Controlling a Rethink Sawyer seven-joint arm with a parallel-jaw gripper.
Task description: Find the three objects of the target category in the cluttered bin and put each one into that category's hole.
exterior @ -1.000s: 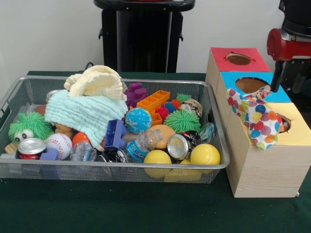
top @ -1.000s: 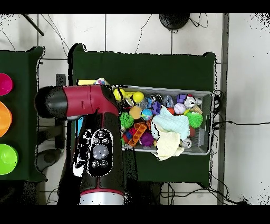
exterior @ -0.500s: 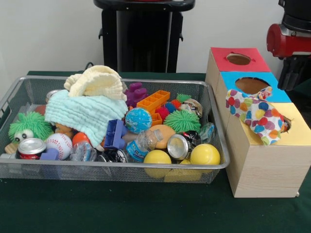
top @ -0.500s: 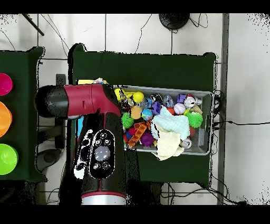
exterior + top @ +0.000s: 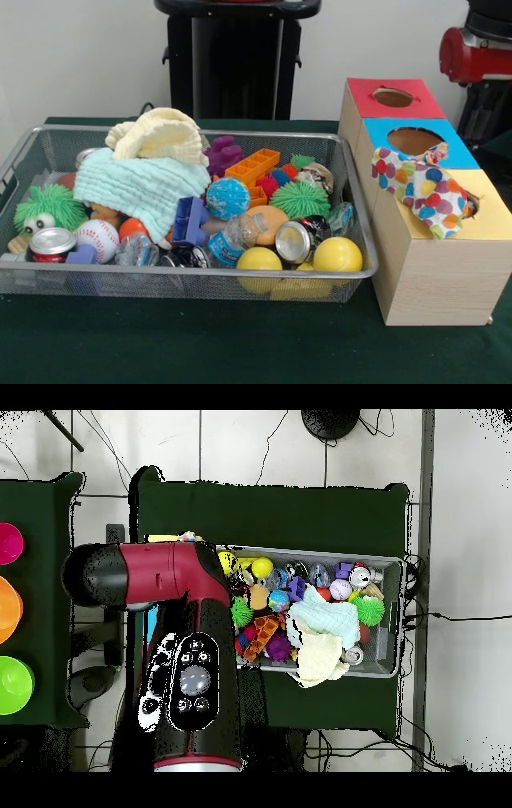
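Polka-dot cloth (image 5: 422,194) lies crumpled, soft, apparently half in the yellow-topped box's hole (image 5: 470,205); tool's state: cannot tell.

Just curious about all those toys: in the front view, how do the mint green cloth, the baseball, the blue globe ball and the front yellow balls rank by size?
1. Mint green cloth, largest by far.
2. Yellow balls, baseball and blue globe ball look alike; the globe ball sits farther back, so I won't rank them.

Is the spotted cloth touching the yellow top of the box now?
Touching. In the front view the spotted cloth lies draped over the yellow top of the box, hanging down its wooden side.
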